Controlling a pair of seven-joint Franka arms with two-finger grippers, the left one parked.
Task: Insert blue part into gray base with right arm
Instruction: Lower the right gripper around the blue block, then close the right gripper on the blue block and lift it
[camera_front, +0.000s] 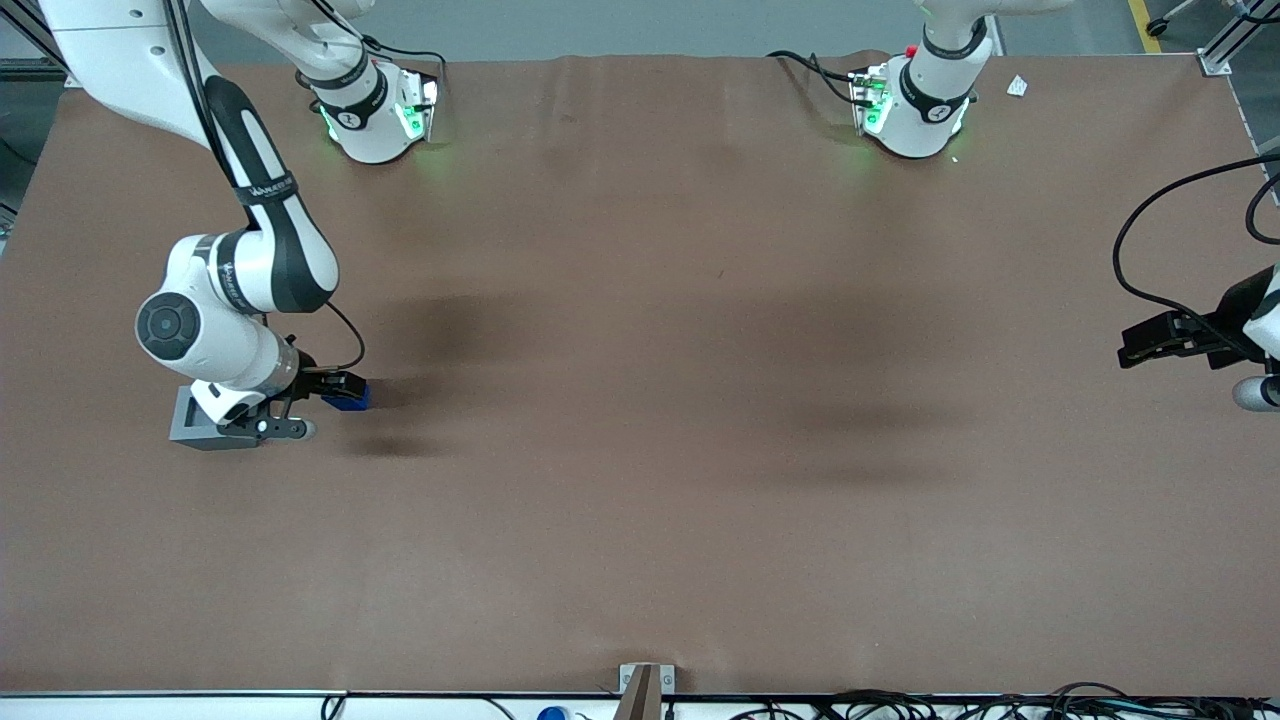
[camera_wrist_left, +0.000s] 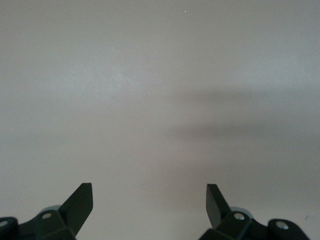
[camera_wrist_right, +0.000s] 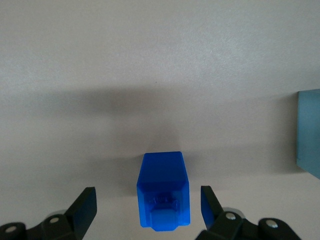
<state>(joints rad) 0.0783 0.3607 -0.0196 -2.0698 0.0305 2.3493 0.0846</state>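
Pincer of the right arm hangs low over the brown worktop with its fingers spread wide, above the blue part and apart from it. That part rests on the worktop. Just beside it stands the gray base, partly covered by the wrist.

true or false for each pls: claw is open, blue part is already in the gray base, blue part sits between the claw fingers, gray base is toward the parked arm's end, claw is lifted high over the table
1. The claw is open. True.
2. The blue part is in the gray base. False: it lies on the table, beside the base.
3. The blue part sits between the claw's fingers. False: it is below them.
4. The gray base is toward the parked arm's end. False: it is at the working arm's end.
5. The claw is high above the table. False: it is low, still above the part.
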